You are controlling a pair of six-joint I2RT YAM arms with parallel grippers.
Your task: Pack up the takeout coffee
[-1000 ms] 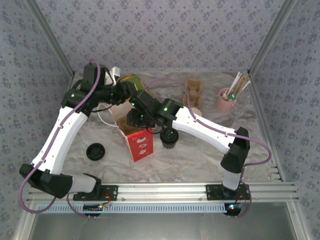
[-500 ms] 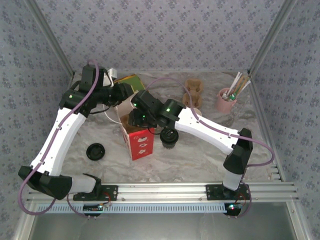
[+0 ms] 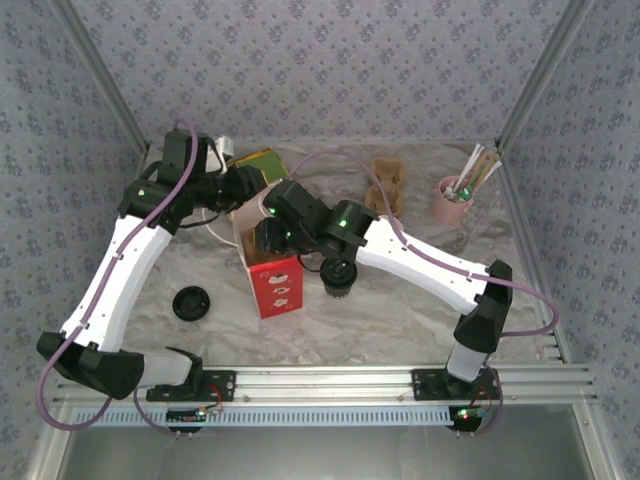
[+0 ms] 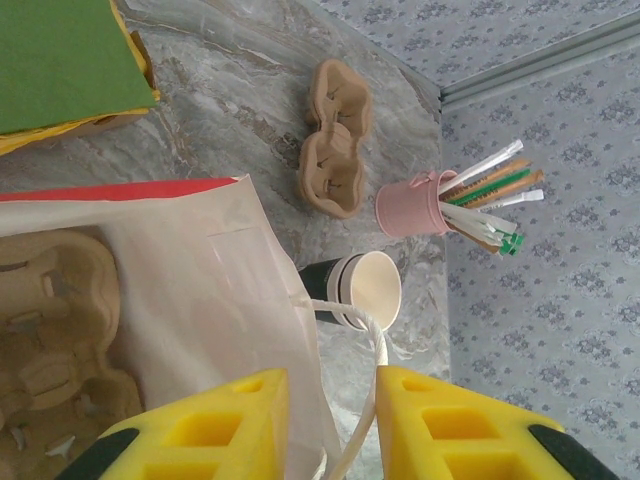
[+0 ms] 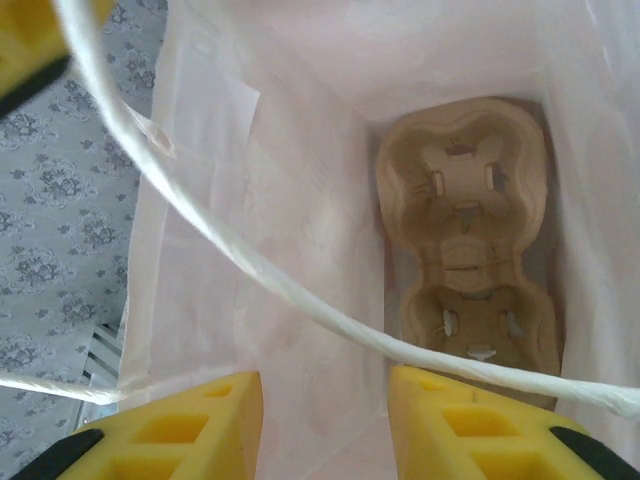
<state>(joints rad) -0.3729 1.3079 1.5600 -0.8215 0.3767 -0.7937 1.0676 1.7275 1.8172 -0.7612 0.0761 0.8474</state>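
The takeout coffee [image 3: 340, 276], a short dark cup with a black lid, stands on the table just right of the red-and-white bag [image 3: 275, 287]. From the left wrist a stack of open paper cups shows beyond the bag's wall [image 4: 200, 290]. My left gripper [image 3: 243, 187] is at the bag's back rim, open; the paper wall and the white handle cord [image 4: 378, 335] pass between its fingers [image 4: 332, 388]. My right gripper [image 3: 262, 240] hangs open over the bag's mouth [image 5: 325, 385], nothing in it. A brown cup carrier [image 5: 470, 250] lies at the bag's bottom.
Another brown carrier [image 3: 385, 185] lies at the back, with a pink cup of sticks and straws [image 3: 452, 200] to its right. A green-and-yellow box [image 3: 262, 160] sits behind the bag. A black lid [image 3: 190, 303] lies at the front left.
The right arm's elbow has swung a little to the right and its gripper has shifted slightly over the bag's mouth. The bag stands a touch further left. The cup has not moved.
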